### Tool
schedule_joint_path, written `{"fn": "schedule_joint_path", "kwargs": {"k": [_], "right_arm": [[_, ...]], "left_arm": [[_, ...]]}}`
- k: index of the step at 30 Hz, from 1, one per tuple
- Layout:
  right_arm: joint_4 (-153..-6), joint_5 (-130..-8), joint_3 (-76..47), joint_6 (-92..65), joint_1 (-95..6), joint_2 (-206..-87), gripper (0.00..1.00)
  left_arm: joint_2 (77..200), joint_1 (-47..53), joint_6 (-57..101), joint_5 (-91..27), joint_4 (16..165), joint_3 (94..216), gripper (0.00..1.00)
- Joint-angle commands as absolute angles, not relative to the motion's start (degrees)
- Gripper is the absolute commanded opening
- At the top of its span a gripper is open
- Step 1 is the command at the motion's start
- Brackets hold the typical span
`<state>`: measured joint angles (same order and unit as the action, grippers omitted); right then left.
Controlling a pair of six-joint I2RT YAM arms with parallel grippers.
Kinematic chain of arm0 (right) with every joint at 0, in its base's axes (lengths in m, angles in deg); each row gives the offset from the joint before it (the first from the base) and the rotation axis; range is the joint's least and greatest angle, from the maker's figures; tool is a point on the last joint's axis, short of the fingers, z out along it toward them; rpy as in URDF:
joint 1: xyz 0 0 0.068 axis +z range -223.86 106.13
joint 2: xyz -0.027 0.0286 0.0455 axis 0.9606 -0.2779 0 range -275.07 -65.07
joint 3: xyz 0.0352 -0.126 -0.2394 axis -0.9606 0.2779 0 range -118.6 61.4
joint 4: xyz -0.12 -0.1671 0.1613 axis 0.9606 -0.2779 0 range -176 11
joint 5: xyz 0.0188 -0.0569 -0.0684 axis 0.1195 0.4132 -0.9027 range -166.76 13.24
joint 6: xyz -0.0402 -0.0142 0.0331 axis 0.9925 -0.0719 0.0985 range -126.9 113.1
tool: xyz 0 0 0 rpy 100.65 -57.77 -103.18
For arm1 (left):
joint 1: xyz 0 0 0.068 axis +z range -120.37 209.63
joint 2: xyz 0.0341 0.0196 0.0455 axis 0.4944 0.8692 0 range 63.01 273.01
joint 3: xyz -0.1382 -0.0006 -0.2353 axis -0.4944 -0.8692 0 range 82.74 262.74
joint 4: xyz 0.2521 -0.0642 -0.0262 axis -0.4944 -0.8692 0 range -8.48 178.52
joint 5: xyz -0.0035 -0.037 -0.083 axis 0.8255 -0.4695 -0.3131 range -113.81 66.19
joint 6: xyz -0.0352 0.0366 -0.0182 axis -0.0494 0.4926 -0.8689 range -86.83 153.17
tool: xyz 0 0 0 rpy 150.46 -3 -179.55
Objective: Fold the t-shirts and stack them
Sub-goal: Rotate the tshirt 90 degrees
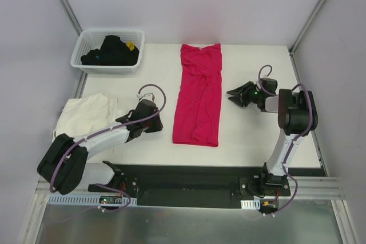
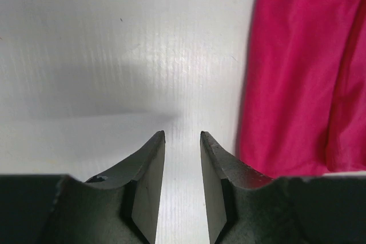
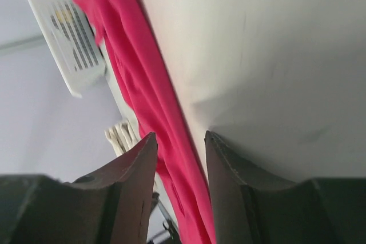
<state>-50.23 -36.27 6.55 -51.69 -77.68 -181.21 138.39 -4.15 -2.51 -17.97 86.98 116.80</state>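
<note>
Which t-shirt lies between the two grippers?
The magenta-red t-shirt, a long strip between left gripper and right gripper; the cream-white t-shirt lies far left, outside them.

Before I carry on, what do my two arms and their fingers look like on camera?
Both arms match: bulky black joint housings, a white link, and a black wrist. The left arm and right arm each carry a looping purple-grey cable. A green light glows on the right wrist. The fingers are dark wedges tapering to blunt tips.
</note>
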Motion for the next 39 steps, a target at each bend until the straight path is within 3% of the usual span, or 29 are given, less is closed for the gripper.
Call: {"fn": "schedule_joint_path", "kwargs": {"k": [1,7,17,26,39], "right_arm": [[-44.2,-35.6,16.6,-49.5,-74.0,-172.5,0.42],[-40.8,-35.3,31.1,-47.7,-72.3,-164.8,0.42],[-40.9,-36.0,47.5,-46.1,-72.3,-150.7,0.42],[-43.2,-35.7,53.2,-44.3,-71.8,-146.8,0.42],[-40.9,-39.0,57.9,-48.1,-64.2,-145.0,0.42]], "left_arm": [[130.6,-4.7,-3.6,-22.8,93.3,110.6,0.31],[127.9,-4.9,-1.1,-30.1,102.0,105.3,0.35],[140.0,-4.9,2.9,-40.6,114.2,106.1,0.42],[147.2,-4.9,0.9,-46.1,120.0,105.5,0.41],[138.1,-4.9,0.7,-44.4,111.3,102.8,0.41]]}}
